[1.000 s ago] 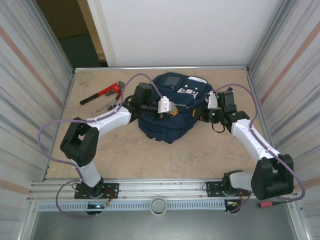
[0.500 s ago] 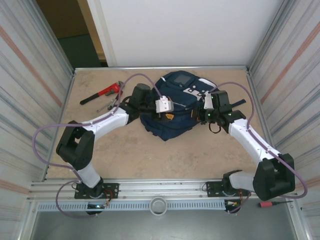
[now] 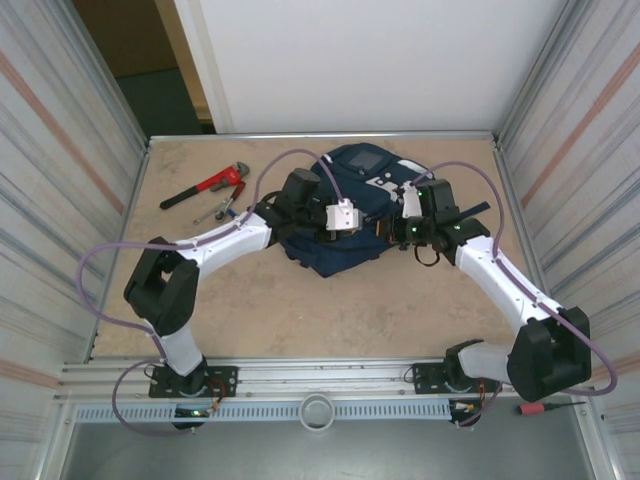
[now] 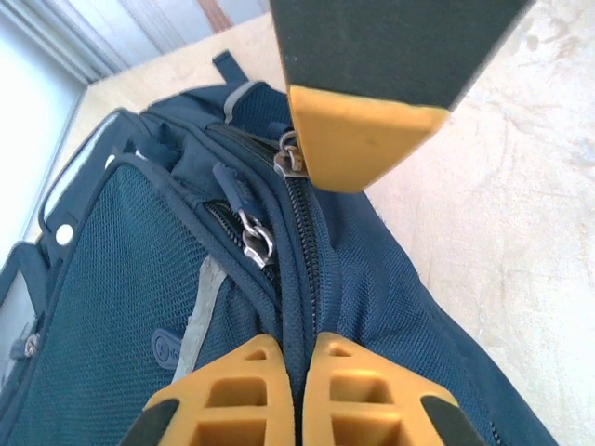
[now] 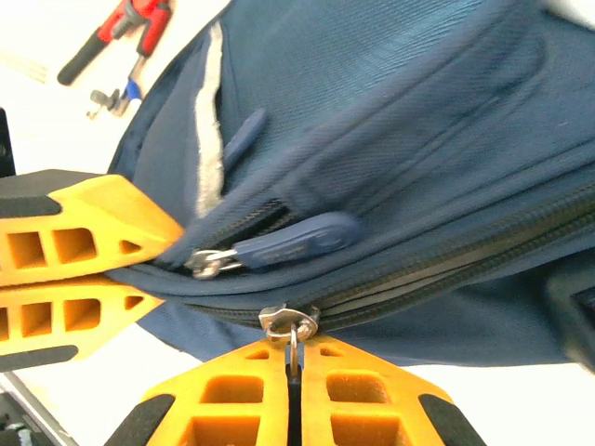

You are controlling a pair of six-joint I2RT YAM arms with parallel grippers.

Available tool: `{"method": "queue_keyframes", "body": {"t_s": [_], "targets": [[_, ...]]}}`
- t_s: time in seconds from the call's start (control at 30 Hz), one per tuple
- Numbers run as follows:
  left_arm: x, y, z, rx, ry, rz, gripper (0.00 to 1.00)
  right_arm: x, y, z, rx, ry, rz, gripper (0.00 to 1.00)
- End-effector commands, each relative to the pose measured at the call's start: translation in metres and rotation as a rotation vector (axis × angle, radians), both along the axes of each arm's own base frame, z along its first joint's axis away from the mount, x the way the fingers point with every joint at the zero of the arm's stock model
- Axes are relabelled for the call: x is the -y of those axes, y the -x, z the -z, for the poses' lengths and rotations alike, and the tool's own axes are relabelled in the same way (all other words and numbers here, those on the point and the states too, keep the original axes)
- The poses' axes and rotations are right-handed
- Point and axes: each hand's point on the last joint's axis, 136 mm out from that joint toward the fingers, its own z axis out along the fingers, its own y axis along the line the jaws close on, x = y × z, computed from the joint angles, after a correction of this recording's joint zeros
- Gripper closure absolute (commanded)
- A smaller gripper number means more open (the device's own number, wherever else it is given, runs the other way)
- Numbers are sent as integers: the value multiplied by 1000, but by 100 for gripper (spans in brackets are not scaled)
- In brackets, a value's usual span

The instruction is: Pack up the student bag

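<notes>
Both pincers are clenched on the student bag, which lies on the bench between them. The left pincer is clamped on the zip seam and the right pincer on the zip pull, so the zip is stretched from one to the other.

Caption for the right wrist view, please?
Right gripper shut on a zipper pull of the student bag; left gripper pinching its seam.
</notes>
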Motion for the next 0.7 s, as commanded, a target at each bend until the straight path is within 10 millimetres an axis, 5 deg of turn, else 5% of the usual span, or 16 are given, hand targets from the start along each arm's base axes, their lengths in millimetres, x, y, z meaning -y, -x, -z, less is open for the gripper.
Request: {"method": "queue_keyframes", "body": {"t_s": [0.0, 0.23, 0.33, 0.5, 0.6, 0.67], "targets": [[-21, -4, -23, -12, 75, 16, 100, 40, -15, -13, 45, 48, 103, 100], [-39, 5, -40, -48, 198, 69, 100, 113, -42, 27, -70, 252, 345, 100], [-43, 2, -36, -46, 200, 56, 100, 116, -54, 27, -66, 254, 355, 99], [-32, 5, -30, -81, 206, 83, 100, 76, -52, -8, 15, 27, 213, 64], [-22, 12, -27, -85, 208, 113, 100, 101, -51, -24, 42, -72, 329, 35], [-14, 17, -26, -91, 209, 136, 100, 128, -56, -19, 14, -138, 446, 25]]}}
